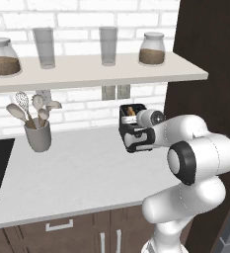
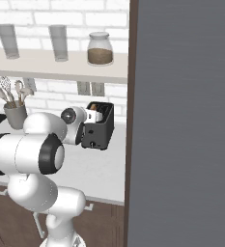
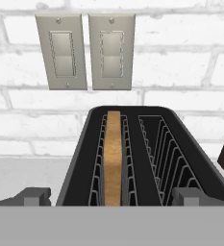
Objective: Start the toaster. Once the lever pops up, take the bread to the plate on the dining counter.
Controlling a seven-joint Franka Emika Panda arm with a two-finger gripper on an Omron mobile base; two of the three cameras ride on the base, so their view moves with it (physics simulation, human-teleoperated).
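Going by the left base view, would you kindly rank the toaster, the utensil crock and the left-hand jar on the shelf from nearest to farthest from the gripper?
1. Toaster: right at the gripper.
2. Utensil crock: on the worktop, well to the left.
3. Left-hand jar: up on the shelf, at its far left end.

— What colours are showing on the toaster (image 3: 132,158)?
— It is showing dark grey sides and a black top, with the bread (image 3: 113,158) glowing golden-brown in one slot.
— And behind it?
— The brick wall (image 3: 180,57) is showing white with pale grey joints, and two switch plates (image 3: 87,52) are looking beige-grey.
— The worktop (image 1: 82,173)?
— It is showing pale speckled grey, over dark brown cabinet fronts (image 1: 87,234). The utensil pot (image 1: 37,136) is looking grey.
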